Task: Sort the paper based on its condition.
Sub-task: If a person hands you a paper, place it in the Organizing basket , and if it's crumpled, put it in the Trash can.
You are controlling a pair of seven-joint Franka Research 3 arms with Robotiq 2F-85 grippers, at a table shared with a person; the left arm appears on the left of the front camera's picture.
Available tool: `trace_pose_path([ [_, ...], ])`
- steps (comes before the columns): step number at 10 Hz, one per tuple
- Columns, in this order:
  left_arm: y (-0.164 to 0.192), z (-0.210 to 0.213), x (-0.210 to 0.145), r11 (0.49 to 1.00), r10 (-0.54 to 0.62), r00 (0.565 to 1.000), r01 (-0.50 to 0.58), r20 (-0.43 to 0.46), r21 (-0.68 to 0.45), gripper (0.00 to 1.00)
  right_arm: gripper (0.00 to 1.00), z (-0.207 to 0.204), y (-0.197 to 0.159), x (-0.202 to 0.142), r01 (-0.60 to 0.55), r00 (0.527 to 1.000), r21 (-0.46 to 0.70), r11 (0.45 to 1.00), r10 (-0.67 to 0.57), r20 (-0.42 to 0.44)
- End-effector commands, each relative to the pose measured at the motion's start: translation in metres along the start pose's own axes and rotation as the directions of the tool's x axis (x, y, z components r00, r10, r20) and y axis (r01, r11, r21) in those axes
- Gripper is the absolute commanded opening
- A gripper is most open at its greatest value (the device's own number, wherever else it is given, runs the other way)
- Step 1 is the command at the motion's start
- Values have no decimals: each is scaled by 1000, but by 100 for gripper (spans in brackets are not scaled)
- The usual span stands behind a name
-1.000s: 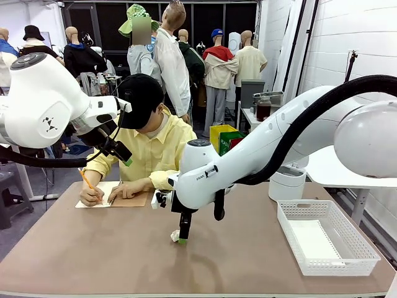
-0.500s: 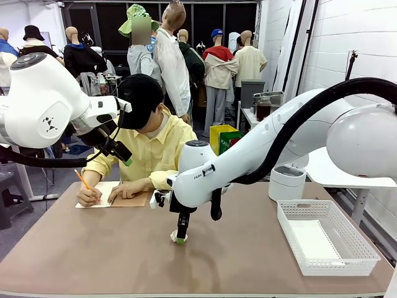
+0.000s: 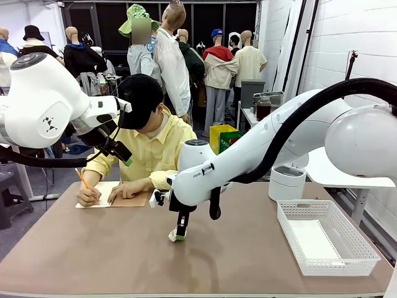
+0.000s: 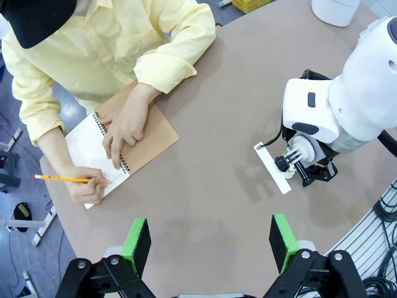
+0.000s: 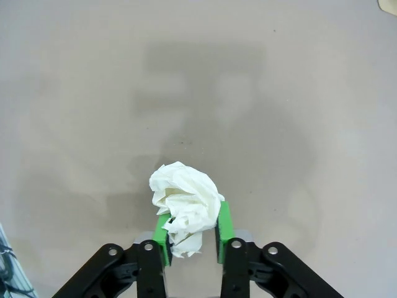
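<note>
At the middle of the brown tabletop [image 3: 93, 248], the right gripper [image 3: 179, 235] is pinching a crumpled ball of white paper [image 3: 173, 235].
In the front view, the ball is sitting on the table under the downward-pointing fingers, well apart from the white plastic mesh basket [image 3: 366, 251], where a smooth white sheet [image 3: 313, 239] is lying flat; the person is writing in a tan spiral-bound notebook [image 3: 127, 200]. In the left wrist view, the left gripper [image 4: 211, 239] is hovering above the table, green pads standing wide apart and holding nothing. In the right wrist view, both green pads [image 5: 224, 223] are pressing against the ball's sides.
</note>
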State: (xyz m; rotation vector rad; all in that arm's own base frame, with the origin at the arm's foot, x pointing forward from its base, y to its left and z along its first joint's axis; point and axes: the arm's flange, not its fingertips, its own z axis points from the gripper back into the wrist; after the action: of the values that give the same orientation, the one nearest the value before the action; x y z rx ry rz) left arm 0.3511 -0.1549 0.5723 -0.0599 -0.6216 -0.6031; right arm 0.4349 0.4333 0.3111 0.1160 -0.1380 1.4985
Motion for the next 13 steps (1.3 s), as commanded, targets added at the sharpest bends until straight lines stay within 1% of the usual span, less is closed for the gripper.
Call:
trace_pose_path([
  [1,1,1,0,1000,1,1000,-1,1,0,100,25,1,-3,-1,30,999,17,999,-30,11],
  [3,1,1,0,1000,1,1000,-1,1,0,100,25,7,-6,-7,73,996,42,996,-75,38],
  [4,1,1,0,1000,1,1000,-1,1,0,100,25,19,-13,-17,122,990,49,991,-125,63],
  [5,1,1,0,1000,1,1000,-1,1,0,100,25,36,-23,-34,183,980,45,982,-186,76],
  [6,1,1,0,1000,1,1000,-1,1,0,100,25,57,-36,-57,259,964,5,966,-259,61],
  [8,1,1,0,1000,1,1000,-1,1,0,100,25,102,-60,-108,395,918,-20,919,-393,52],
  [10,1,1,0,1000,1,1000,-1,1,0,100,25,143,-85,-156,512,859,-73,856,-510,51],
  [12,1,1,0,1000,1,1000,-1,1,0,100,25,174,-111,-187,602,796,-143,785,-604,37],
  [13,1,1,0,1000,1,1000,-1,1,0,100,25,183,-120,-194,625,779,-138,768,-627,35],
])
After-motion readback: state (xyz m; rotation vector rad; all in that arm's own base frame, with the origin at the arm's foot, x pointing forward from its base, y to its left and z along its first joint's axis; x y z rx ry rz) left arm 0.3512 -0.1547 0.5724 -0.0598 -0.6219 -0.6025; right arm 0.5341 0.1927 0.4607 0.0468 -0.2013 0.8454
